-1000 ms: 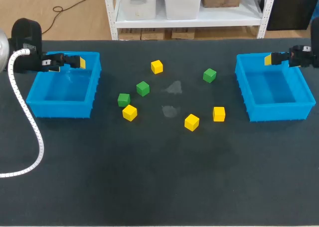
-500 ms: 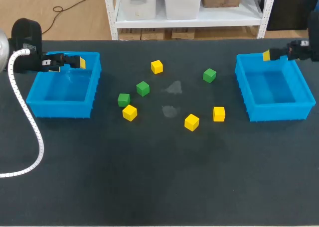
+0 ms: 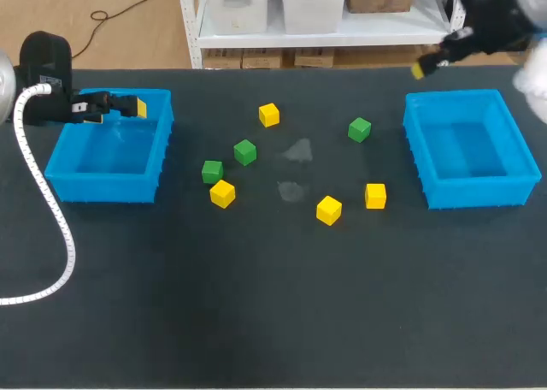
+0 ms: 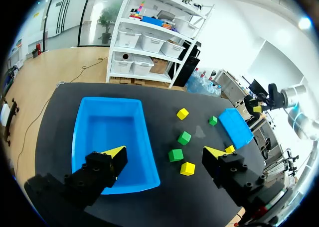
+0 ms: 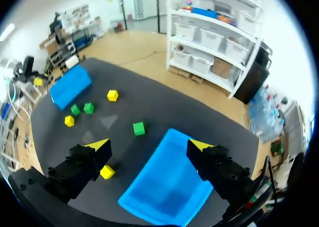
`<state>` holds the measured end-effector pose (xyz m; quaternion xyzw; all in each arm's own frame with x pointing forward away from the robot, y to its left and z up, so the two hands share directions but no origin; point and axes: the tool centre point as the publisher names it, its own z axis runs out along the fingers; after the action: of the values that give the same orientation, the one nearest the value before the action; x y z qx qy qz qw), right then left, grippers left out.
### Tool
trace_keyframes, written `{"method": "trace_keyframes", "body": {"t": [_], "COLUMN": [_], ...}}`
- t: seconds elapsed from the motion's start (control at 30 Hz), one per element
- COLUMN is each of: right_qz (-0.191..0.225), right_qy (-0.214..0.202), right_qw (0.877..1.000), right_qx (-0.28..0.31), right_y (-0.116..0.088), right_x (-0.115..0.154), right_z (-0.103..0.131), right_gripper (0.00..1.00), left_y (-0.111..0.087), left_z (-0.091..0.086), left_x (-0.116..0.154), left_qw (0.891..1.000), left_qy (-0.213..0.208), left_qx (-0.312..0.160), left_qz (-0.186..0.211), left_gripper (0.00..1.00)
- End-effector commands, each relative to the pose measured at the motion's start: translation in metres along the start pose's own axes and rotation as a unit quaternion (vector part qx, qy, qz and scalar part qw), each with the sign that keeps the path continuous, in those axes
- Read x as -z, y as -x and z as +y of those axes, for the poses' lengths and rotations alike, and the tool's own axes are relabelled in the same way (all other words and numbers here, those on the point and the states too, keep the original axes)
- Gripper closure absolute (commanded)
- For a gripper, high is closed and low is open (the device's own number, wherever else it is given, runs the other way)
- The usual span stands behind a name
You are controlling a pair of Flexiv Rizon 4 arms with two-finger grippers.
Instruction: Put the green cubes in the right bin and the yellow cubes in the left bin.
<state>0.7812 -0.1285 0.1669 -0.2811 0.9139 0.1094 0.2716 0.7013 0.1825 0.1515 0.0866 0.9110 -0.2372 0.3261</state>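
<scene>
Green cube (image 3: 359, 130) nearest the table's (image 3: 256, 313) right edge lies closest to right gripper (image 3: 419, 68). It and left gripper (image 3: 137, 108) both gape empty.

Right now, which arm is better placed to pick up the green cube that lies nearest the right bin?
Right. The right gripper hangs open and empty near the far corner of the right bin, close to that green cube. The left gripper is over the left bin, much farther away.
</scene>
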Motion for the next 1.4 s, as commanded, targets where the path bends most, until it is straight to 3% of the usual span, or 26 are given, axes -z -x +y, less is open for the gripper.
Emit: {"method": "trace_keyframes", "body": {"t": [0.03,0.3,0.7,1.07,1.4], "right_qz": [0.084,0.139,0.204,0.22,0.229], "right_qy": [0.024,0.017,0.024,0.019,-0.005], "right_qw": [0.996,0.989,0.977,0.974,0.972], "right_qx": [0.022,0.05,0.051,0.054,0.045], "right_y": [0.045,0.051,0.023,0.01,-0.001], "right_x": [-0.058,-0.116,-0.165,-0.169,-0.151], "right_z": [0.0,0.017,0.031,0.034,0.03], "right_gripper": [0.0,0.0,0.0,0.0,0.0], "left_y": [-0.002,-0.002,-0.002,-0.002,-0.002], "left_z": [0.002,0.002,0.002,0.002,0.002], "left_x": [0.001,0.001,0.001,0.001,0.001], "left_qw": [1.0,1.0,1.0,1.0,1.0], "left_qy": [-0.006,-0.006,-0.006,-0.006,-0.006], "left_qx": [-0.001,-0.001,-0.001,-0.001,-0.001], "left_qz": [-0.004,-0.004,-0.004,-0.004,-0.004], "left_gripper": [0.0,0.0,0.0,0.0,0.0]}}
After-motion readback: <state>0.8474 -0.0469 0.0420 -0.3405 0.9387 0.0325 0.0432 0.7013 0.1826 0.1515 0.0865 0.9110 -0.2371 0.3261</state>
